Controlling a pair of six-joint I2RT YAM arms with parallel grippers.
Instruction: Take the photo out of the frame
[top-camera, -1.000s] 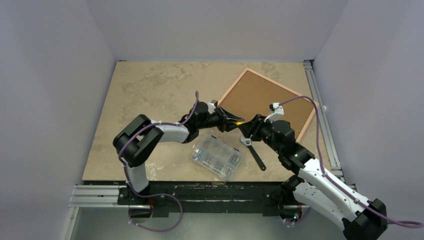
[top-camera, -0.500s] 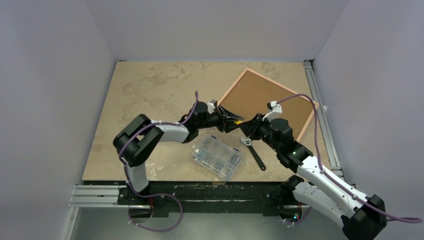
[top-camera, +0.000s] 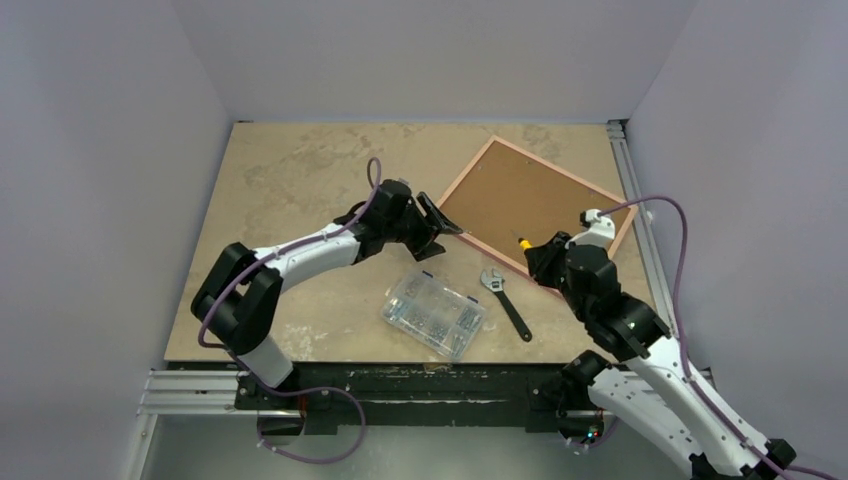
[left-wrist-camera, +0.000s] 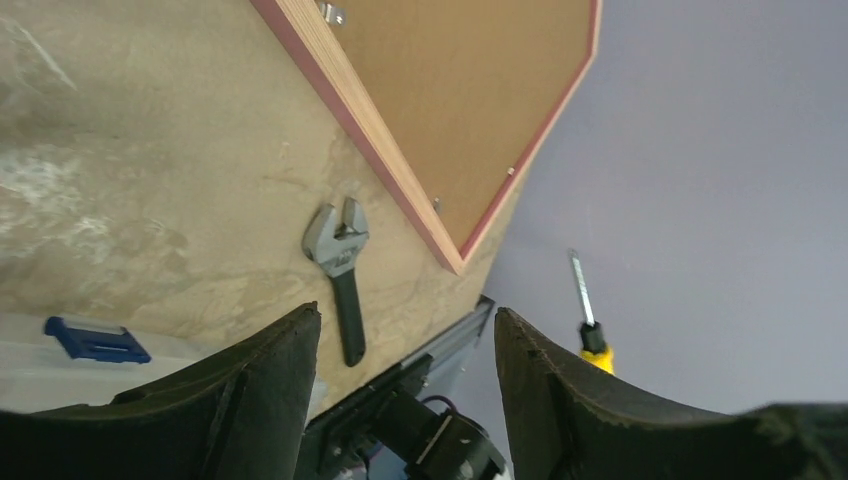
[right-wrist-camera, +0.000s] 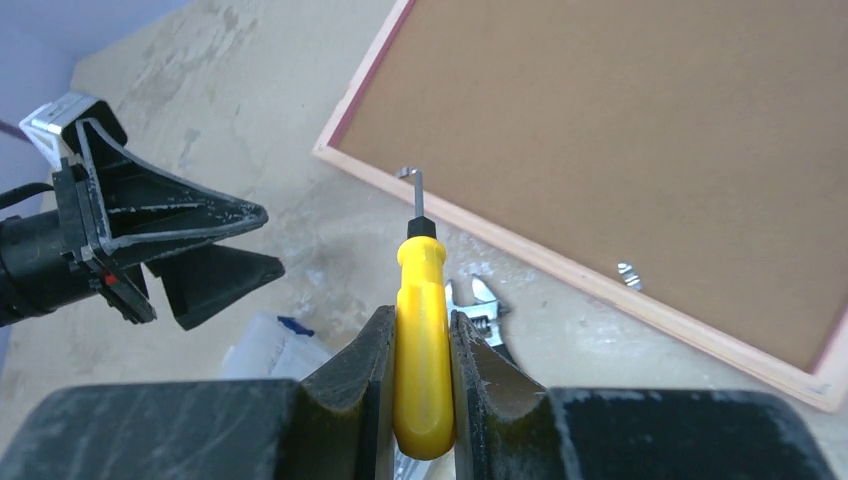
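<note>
Nearest the arm bases, a clear screw box (top-camera: 433, 313) sits on the beige, marbled counter (top-camera: 300, 180), roughly midway between the two arms. Just to its right lies a dark adjustable wrench (top-camera: 505, 302), with its handle toward the near edge and its head toward the frame. The head is close to the frame's rim but apart from it.

A little farther in, on the right, the right end effector (right-wrist-camera: 423, 318) is clamped on a screwdriver (right-wrist-camera: 423, 350). Both fingers press the sides of its yellow handle, and the thin metal shaft sticks out ahead. The tip is in the air above the frame, well clear of a small metal clip at the near-left edge.

Left of it, the left end effector (left-wrist-camera: 405, 322) hangs above the counter with its fingers spread wide apart and nothing between them. It sits just off the frame's left corner and points toward the frame.

Farthest back, on the right side of the counter, lies the frame (top-camera: 530, 200). It is flat and face down, turned at an angle so that one corner points toward the left arm. Its brown fibreboard back faces up inside a thin pink rim, and another metal clip (right-wrist-camera: 628, 272) shows along the near edge. The photo cannot be seen, since only the back of the frame shows.
</note>
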